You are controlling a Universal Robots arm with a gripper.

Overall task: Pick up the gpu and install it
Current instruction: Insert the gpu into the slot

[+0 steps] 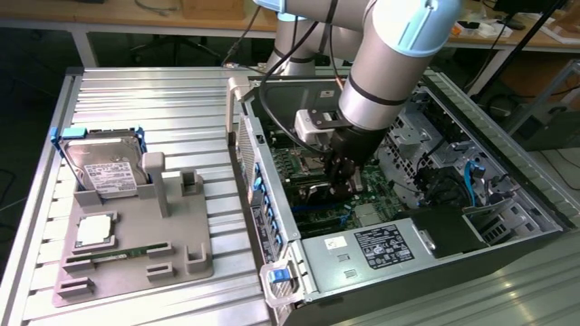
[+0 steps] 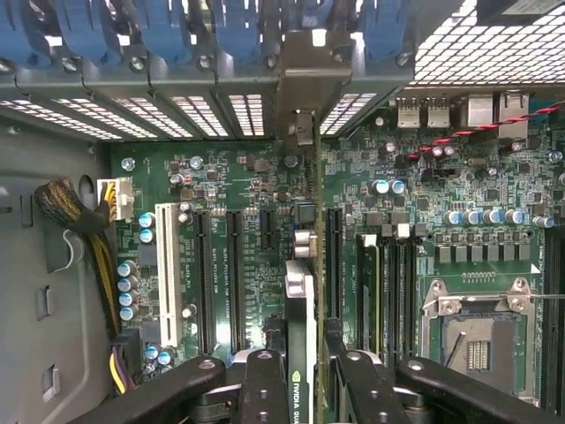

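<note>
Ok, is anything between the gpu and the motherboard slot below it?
Nothing visible. The pincer holds the gpu edge-on over the motherboard, its bracket end reaching the rear slot openings. The black slots beside it look bare; the contact edge itself is hidden.

Even, bright overhead light fell across the exterior view, and the ribbed metal table shone pale, nearly washed out toward 10 o'clock. The robot arm carried soft highlights along its barrel. Inside the open computer case the light dropped off, and the bay at 4 o'clock sat in deep shadow. In the wrist view the motherboard was sharp and well lit, while the perforated grille at 1 o'clock glared white. The nearest black finger at 6 o'clock looked soft.
</note>
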